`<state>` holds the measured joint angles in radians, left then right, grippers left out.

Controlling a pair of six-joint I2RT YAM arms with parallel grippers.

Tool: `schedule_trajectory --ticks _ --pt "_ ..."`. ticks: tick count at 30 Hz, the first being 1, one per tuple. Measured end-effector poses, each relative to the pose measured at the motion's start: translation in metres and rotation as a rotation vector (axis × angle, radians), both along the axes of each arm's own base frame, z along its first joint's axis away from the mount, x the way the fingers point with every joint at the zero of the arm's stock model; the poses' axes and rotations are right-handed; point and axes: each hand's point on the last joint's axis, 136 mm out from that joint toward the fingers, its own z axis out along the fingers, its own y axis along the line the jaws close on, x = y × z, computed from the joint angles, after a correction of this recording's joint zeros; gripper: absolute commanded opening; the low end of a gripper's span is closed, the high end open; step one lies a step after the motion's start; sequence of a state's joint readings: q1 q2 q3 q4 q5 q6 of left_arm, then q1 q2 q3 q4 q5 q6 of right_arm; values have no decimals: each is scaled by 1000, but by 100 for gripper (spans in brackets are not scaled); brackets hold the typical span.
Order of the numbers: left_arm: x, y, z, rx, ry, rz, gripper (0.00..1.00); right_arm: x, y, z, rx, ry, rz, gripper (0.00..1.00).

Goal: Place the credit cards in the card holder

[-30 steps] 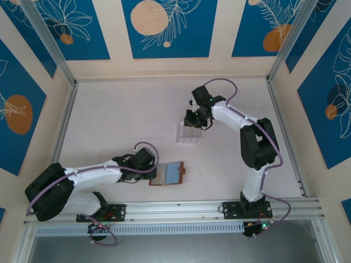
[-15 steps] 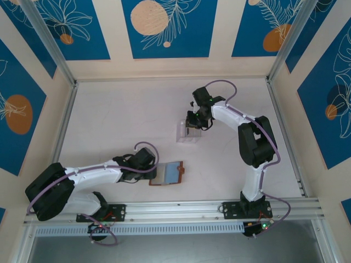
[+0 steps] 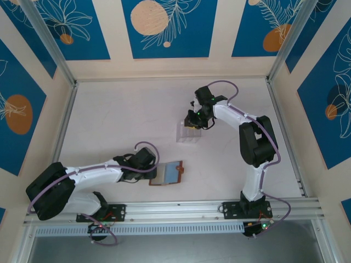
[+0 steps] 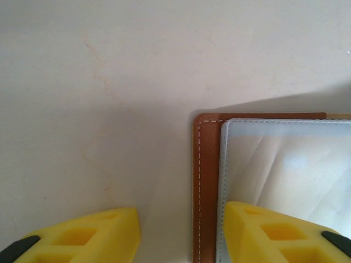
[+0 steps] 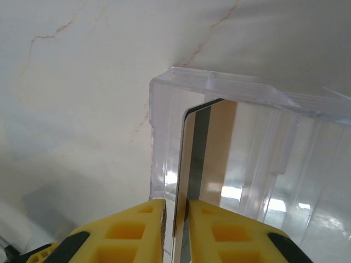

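A card (image 5: 200,143) stands on edge inside the clear stand (image 5: 263,137), between the slightly parted fingers of the right end effector (image 5: 176,211). The brown wallet (image 4: 207,175) lies open on the table (image 4: 98,98). Its left edge sits between the parted fingers of the left end effector (image 4: 181,233), one finger over its pale lining.
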<state>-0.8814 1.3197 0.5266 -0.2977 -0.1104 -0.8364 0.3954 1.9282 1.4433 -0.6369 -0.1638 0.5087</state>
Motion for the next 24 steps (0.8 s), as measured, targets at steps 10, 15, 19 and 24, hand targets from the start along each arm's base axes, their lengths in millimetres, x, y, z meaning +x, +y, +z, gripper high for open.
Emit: schedule_trajectory --ticks 10,15,19,24 --pt "0 0 0 2 2 0 46 1 1 2 19 2 2 14" --pt "0 0 0 2 2 0 46 1 1 2 18 2 2 13" --pt "1 -1 0 2 2 0 46 1 0 1 13 0 -1 13" --pt "1 -1 0 3 2 0 46 2 -1 0 2 -5 -4 16"
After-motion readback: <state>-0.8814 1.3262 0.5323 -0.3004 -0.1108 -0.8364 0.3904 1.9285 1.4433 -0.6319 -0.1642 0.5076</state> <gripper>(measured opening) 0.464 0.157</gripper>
